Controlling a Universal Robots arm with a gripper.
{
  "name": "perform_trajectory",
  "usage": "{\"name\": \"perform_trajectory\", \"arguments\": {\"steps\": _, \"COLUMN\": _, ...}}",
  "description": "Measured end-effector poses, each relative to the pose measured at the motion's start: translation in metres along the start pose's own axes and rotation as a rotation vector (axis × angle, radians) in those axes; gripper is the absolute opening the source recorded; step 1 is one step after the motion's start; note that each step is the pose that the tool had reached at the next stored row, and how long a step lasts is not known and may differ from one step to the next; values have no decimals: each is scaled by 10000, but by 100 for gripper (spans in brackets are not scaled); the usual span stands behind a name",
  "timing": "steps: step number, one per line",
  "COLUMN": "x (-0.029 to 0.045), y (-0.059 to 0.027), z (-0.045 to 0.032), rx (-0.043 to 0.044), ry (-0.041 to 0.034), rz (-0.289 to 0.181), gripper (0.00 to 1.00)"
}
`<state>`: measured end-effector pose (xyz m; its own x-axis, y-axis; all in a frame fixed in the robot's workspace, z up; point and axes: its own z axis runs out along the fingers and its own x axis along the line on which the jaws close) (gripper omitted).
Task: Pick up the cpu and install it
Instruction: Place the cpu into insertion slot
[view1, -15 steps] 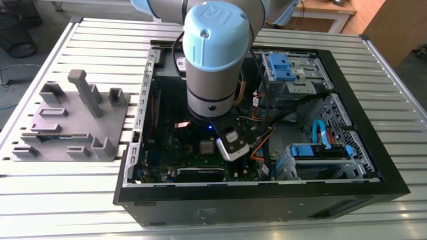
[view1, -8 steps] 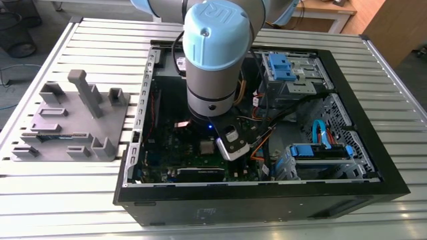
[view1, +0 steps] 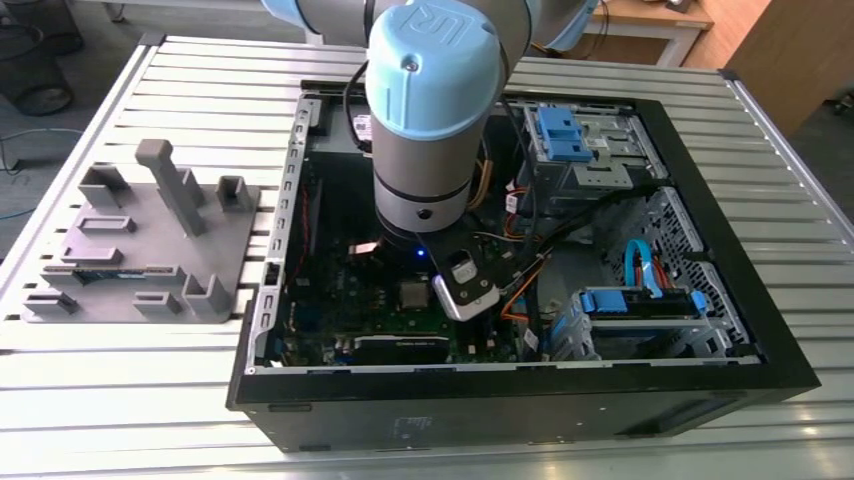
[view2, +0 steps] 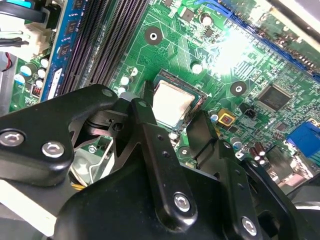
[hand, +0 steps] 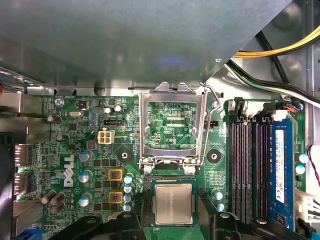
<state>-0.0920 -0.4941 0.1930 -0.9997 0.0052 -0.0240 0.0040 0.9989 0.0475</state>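
Note:
The cpu (hand: 173, 203), a small square chip with a pale silvery top, lies flat in the dark socket of the green board (hand: 75, 150). The second wrist view also shows the cpu (view2: 172, 102) seated in its frame. My gripper (view2: 173, 114) is open and straddles the chip, one black finger (view2: 150, 135) on each side with small gaps to the chip's edges. The socket's metal load plate (hand: 172, 125) stands flipped open beside it, and its wire lever (hand: 214, 107) is raised. In the exterior view the arm's wrist (view1: 424, 120) reaches down into the computer case.
The black open computer case (view1: 747, 300) surrounds the board, with drive bays and orange and blue cables on the exterior view's right. Black memory slots (hand: 245, 165) run beside the socket. A grey plastic holder (view1: 147, 250) sits on the slatted table at the exterior view's left.

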Motion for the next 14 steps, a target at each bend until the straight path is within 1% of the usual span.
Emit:
{"name": "perform_trajectory", "arguments": {"steps": 8, "x": 0, "y": 0, "z": 2, "rx": -2, "ry": -1, "rz": 0, "gripper": 53}}
{"name": "perform_trajectory", "arguments": {"steps": 9, "x": 0, "y": 0, "z": 2, "rx": -2, "ry": -1, "rz": 0, "gripper": 52}}
{"name": "perform_trajectory", "arguments": {"steps": 11, "x": 0, "y": 0, "z": 2, "rx": -2, "ry": -1, "rz": 0, "gripper": 52}}
{"name": "perform_trajectory", "arguments": {"steps": 12, "x": 0, "y": 0, "z": 2, "rx": -2, "ry": -1, "rz": 0, "gripper": 45}}
{"name": "perform_trajectory", "arguments": {"steps": 14, "x": 0, "y": 0, "z": 3, "rx": -2, "ry": -1, "rz": 0, "gripper": 45}}
